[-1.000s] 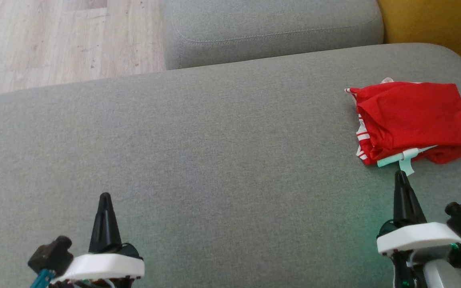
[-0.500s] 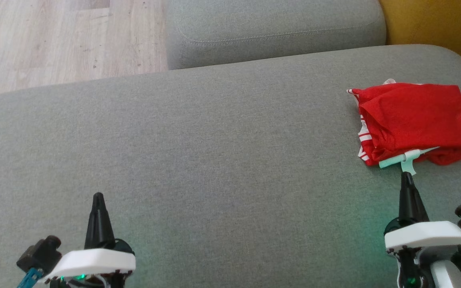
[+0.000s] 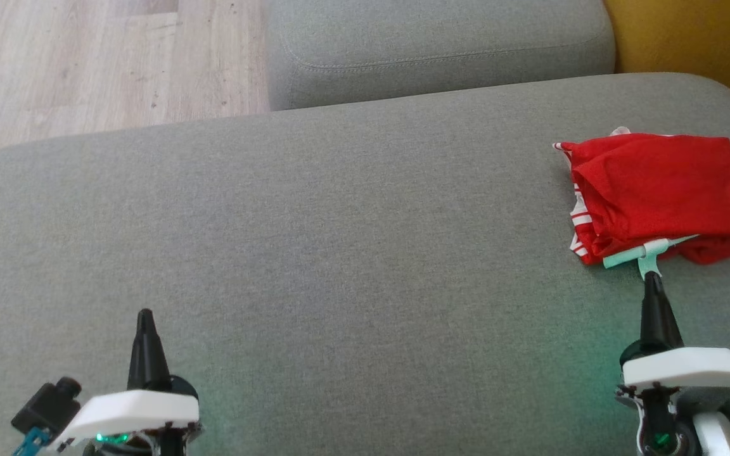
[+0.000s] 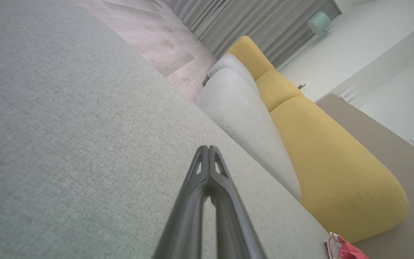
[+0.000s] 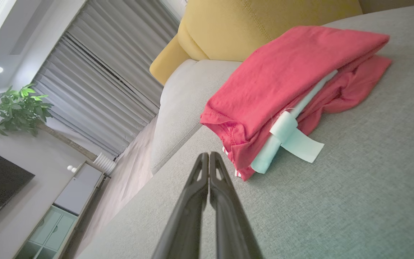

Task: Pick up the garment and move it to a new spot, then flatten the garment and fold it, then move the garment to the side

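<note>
My left wrist view crops the folded red garment [image 3: 659, 190] to a corner; it lies at the right end of the sofa cushion [image 3: 339, 221], just past my right jaws, which like my left jaws point forward, pinched together, empty.

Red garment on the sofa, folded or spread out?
Folded. The red garment lies as a compact bundle on the grey cushion; the right wrist view shows stacked layers at its edge.

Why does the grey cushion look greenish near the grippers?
Head view: green glow on the cushion beside the left gripper and right gripper, likely from small green lights at their bases; red garment sharp. Wrist views: wide-angle lens curves the scene.
</note>
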### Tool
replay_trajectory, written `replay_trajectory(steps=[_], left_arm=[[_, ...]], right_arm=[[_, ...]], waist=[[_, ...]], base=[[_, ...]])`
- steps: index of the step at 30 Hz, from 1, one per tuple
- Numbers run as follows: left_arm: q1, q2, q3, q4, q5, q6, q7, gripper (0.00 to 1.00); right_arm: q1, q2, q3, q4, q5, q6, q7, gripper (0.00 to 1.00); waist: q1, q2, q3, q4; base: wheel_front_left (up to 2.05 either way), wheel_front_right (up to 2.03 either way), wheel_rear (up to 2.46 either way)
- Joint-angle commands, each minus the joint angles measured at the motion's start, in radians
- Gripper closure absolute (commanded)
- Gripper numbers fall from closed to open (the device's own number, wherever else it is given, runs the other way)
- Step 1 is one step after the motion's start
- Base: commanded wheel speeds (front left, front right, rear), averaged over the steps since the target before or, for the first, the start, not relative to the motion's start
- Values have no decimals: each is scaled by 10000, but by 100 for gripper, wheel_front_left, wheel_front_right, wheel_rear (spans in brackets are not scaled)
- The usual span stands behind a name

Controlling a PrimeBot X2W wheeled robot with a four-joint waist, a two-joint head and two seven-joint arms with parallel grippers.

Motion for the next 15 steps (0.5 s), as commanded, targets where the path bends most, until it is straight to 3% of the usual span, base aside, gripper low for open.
replay_trajectory(steps=[1, 15], left_arm=[[-561, 79, 254, -272, -267, -86, 88, 100], [-671, 90, 556, -208, -1754, -211, 528, 100]], right_arm=[[-535, -33, 25, -366, 321, 36, 69, 100], [-564, -37, -102, -449, 2003, 45, 499, 100]], waist=[[0, 0, -1, 8], [0, 0, -19, 84]], base=[[0, 0, 0], [0, 0, 0]])
